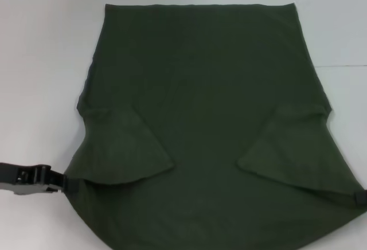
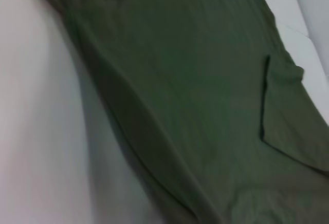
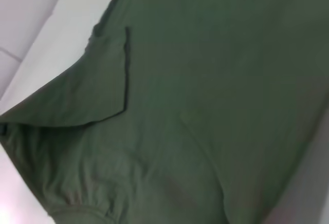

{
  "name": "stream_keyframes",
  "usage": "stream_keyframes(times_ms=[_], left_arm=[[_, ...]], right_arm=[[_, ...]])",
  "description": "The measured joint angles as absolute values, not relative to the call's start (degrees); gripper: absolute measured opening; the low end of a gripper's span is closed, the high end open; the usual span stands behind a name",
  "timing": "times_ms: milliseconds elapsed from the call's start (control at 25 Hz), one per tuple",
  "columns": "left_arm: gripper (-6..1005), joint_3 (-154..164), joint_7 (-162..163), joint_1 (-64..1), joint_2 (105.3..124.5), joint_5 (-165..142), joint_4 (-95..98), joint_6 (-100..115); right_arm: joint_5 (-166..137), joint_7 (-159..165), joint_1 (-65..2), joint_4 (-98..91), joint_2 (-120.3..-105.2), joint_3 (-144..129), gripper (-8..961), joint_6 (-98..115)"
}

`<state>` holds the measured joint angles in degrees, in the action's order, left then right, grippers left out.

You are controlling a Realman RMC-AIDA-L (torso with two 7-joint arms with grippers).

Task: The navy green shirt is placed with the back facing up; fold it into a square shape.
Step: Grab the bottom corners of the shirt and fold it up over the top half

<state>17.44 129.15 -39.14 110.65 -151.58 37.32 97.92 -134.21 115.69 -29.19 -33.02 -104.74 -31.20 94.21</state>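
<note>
Both sleeves lying folded in, grippers sitting at the shirt's shoulders.

Head view: the plain dark olive-green short-sleeved shirt (image 1: 200, 89) is lying flat on the white counter (image 1: 46, 43); the left gripper (image 1: 62, 182) is touching its near left corner, the right gripper (image 1: 360, 197) its near right edge — both pairs of fingers are nearly shut, pinching the cloth. Left wrist: shirt fabric is filling the frame beside counter. Right wrist: a folded sleeve is showing.

White table (image 1: 46, 43) lay bare on the far, left and right sides of the navy green shirt (image 1: 200, 89); open passage there. Left gripper (image 1: 57, 181) sat at the shirt's near-left edge, right gripper (image 1: 360, 197) at near-right, apparently touching cloth. Both sleeves lay folded inward, flat.
</note>
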Motion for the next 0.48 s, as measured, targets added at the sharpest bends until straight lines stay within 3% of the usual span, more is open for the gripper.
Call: stream_keyframes(times_ms=[480], left_arm=[[32, 16.98, 124.65, -38.07, 109.96, -152.14, 39.57, 113.13]], right_arm=[[-134.49, 105.76, -25.12, -33.60, -103.62, -30.42, 19, 103.46]])
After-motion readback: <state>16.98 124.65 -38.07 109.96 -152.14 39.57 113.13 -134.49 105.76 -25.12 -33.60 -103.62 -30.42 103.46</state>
